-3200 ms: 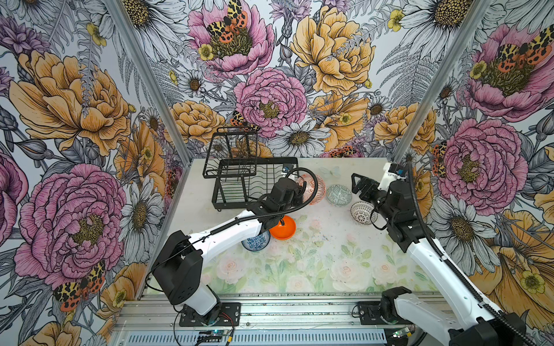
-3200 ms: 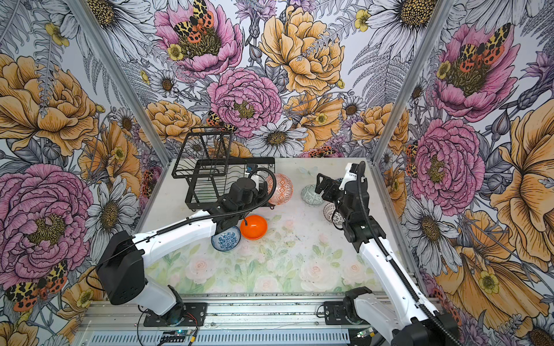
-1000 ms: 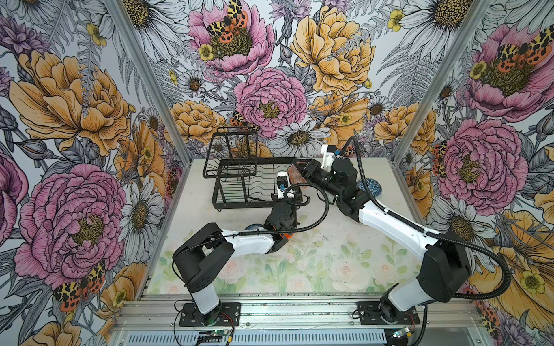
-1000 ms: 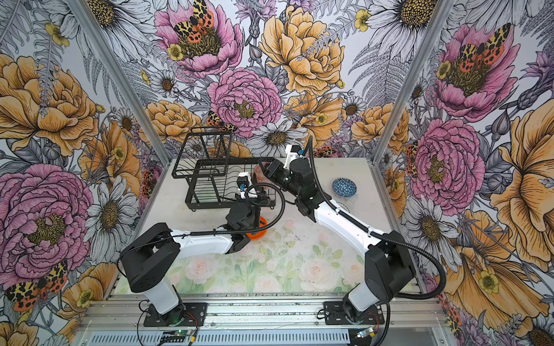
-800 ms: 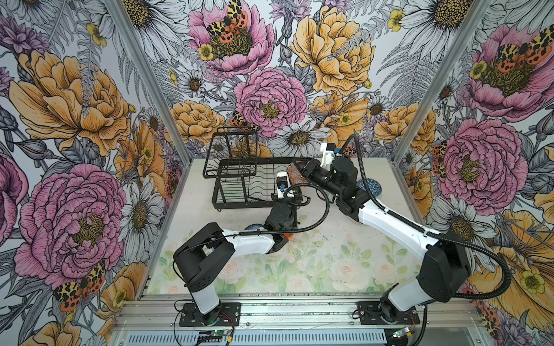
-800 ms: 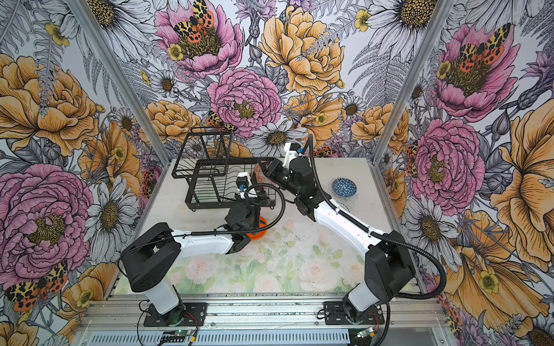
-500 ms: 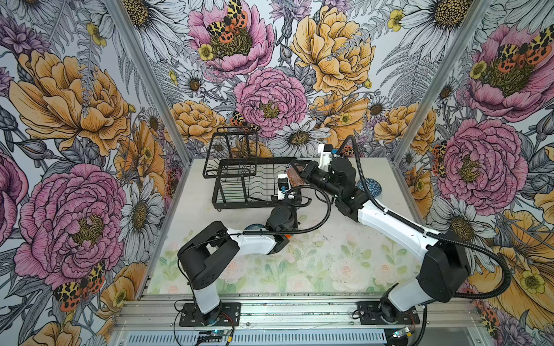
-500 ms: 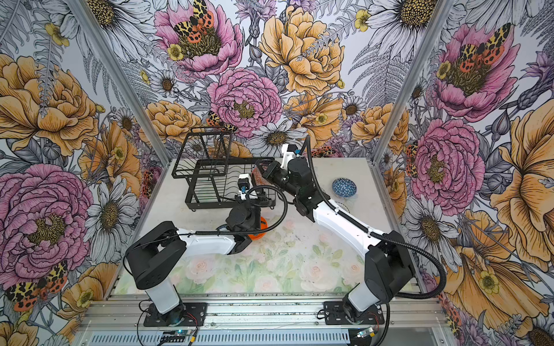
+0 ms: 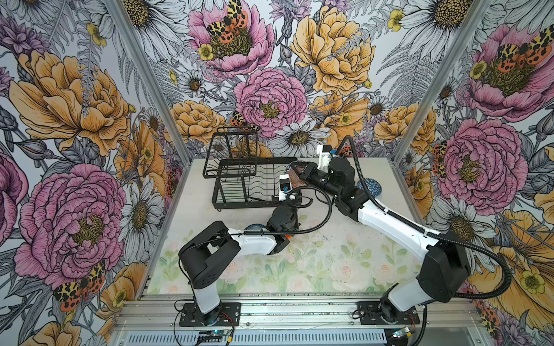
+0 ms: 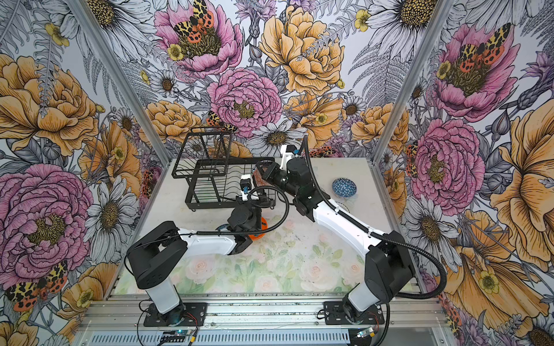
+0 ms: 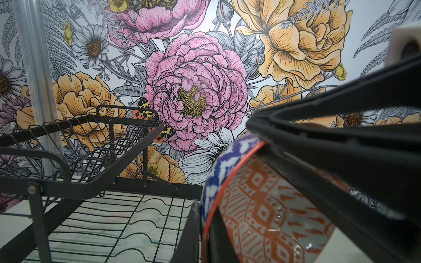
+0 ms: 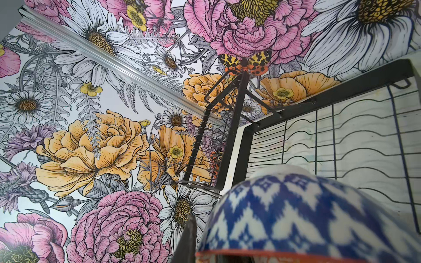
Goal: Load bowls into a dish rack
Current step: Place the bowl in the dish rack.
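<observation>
Holding a patterned bowl [image 11: 262, 205], orange-white inside and blue-white outside, tilted on edge at the end of the dish rack [image 11: 68, 189] away from its raised basket. Pinched narrowly on the bowl's rim with the left fingers [image 11: 188, 232]; clamped over the same bowl with the right fingers [image 11: 341, 136]. Well beyond that end of the rack, flat on the surface [image 9: 329, 254], a dark blue bowl [image 10: 344, 187]. Just in front of the rack, under the left arm, a plain orange bowl [image 10: 260, 229].

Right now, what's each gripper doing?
Left gripper: closed on the bowl.
Right gripper: closed on the same bowl's rim.
</observation>
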